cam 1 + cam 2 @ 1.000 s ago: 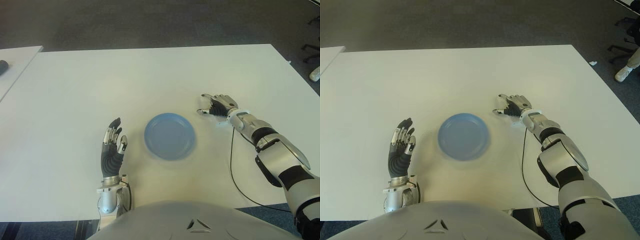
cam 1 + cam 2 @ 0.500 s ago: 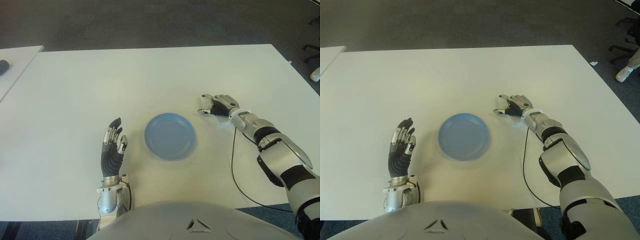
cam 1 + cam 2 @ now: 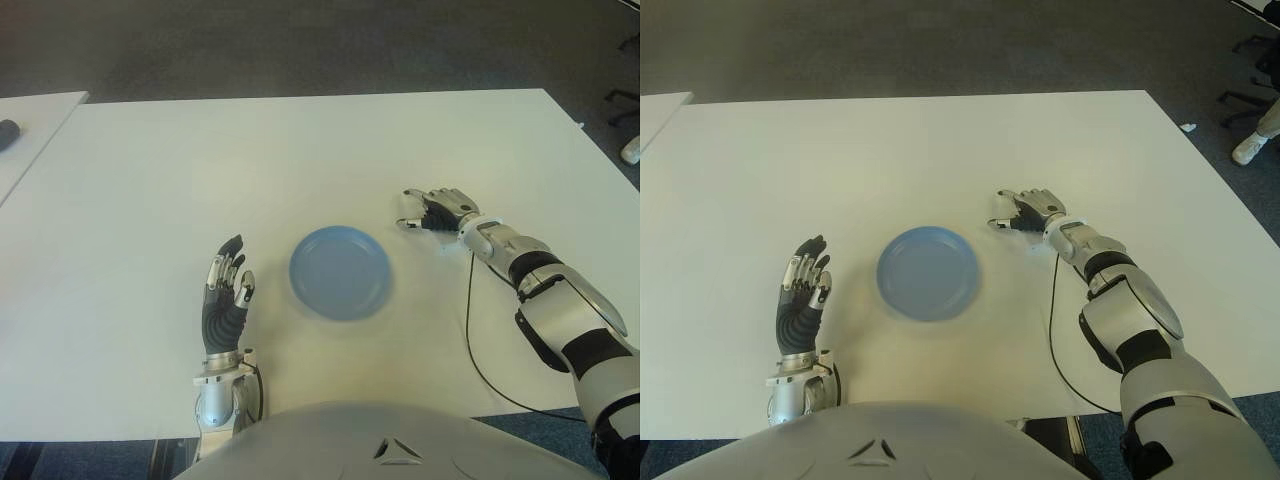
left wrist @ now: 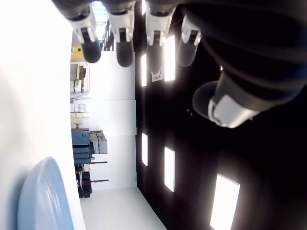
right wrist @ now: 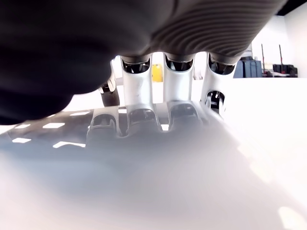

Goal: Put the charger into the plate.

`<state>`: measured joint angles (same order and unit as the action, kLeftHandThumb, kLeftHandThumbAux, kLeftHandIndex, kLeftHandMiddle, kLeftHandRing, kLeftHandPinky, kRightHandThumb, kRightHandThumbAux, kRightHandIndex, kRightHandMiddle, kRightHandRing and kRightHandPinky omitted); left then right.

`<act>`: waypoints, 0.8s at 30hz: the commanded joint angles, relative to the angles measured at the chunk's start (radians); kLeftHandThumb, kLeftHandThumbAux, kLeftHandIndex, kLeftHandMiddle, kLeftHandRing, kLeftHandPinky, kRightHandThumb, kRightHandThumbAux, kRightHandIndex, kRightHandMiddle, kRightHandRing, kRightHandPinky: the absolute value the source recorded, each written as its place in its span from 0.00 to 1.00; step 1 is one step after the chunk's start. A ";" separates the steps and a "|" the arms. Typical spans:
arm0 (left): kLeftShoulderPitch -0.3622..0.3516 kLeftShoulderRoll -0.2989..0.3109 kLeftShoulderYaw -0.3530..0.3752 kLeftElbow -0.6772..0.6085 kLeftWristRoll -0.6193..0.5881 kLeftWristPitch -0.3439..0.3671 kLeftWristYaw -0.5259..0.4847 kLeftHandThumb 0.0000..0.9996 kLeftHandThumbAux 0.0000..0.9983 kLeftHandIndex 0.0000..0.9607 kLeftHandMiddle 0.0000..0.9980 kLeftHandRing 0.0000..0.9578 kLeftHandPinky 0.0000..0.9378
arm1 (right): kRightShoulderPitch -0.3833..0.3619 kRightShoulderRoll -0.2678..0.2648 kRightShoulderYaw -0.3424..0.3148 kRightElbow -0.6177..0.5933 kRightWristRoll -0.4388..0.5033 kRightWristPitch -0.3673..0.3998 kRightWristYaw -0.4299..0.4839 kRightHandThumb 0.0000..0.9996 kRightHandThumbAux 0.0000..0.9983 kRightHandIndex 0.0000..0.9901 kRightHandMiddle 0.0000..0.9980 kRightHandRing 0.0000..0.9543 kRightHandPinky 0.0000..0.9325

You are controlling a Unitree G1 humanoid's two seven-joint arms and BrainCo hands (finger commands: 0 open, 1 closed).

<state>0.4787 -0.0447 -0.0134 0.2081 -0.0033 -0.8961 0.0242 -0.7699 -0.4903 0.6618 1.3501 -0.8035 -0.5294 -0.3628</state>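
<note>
The blue plate lies near the middle of the white table. My right hand is low over the table just right of the plate, apart from its rim, with the fingers open. In the right wrist view those fingers reach out over the smooth white table top, which fills the space under the palm. The eye views show no charger by the hand. My left hand shows left of the plate, its fingers straight and holding nothing. The plate's rim appears in the left wrist view.
A thin black cable runs from my right wrist to the table's near edge. A second white table with a dark object stands at the far left. A person's shoe is on the floor at the far right.
The right hand has crept a few pixels to the right, still open and low over the table. The plate and the left hand have not moved.
</note>
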 commanded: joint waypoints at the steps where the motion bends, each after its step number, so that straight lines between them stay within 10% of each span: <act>1: -0.078 0.013 0.011 0.063 -0.003 -0.013 -0.014 0.23 0.58 0.14 0.13 0.11 0.13 | -0.003 -0.001 0.006 0.003 -0.013 -0.014 0.008 0.18 0.15 0.00 0.00 0.00 0.00; 24: -0.090 0.003 0.011 0.067 0.021 0.046 0.000 0.22 0.59 0.14 0.12 0.11 0.14 | -0.065 -0.024 0.000 -0.018 -0.018 -0.053 -0.008 0.19 0.16 0.00 0.00 0.00 0.00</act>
<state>0.4734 -0.0451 -0.0131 0.2111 -0.0055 -0.8703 0.0180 -0.8290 -0.5050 0.6613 1.3357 -0.8120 -0.5658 -0.3709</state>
